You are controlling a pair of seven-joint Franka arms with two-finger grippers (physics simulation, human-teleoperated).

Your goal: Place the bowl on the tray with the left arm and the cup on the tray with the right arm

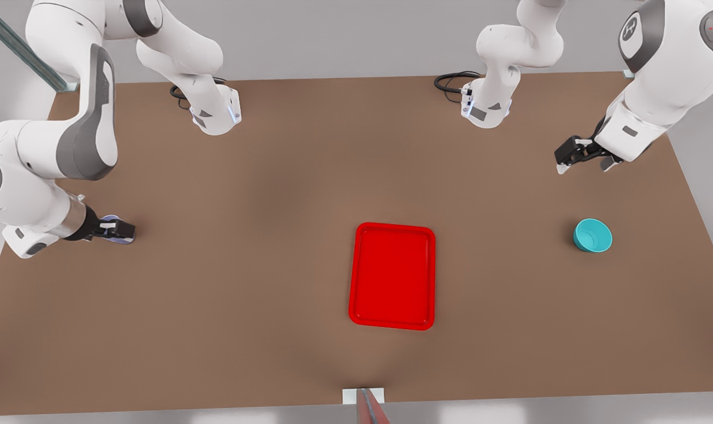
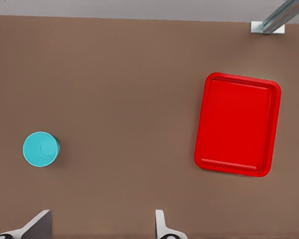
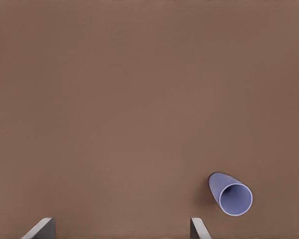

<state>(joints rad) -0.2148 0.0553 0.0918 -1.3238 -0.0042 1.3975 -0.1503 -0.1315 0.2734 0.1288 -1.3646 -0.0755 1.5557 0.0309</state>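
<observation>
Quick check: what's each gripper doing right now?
Left gripper: open, empty, above the bowl.
Right gripper: open, empty, over the cup.

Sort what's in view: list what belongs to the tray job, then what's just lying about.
Belongs to the job:
bowl
cup
tray
left gripper, open, above the table near the bowl
right gripper, open, over the cup

Just lying about:
cables at the arm bases
table

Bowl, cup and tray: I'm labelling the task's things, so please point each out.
bowl (image 1: 592, 234), front view, its inner floor.
cup (image 3: 235, 199), right wrist view, inside its open mouth.
tray (image 1: 393, 275), front view, its bare floor.
</observation>
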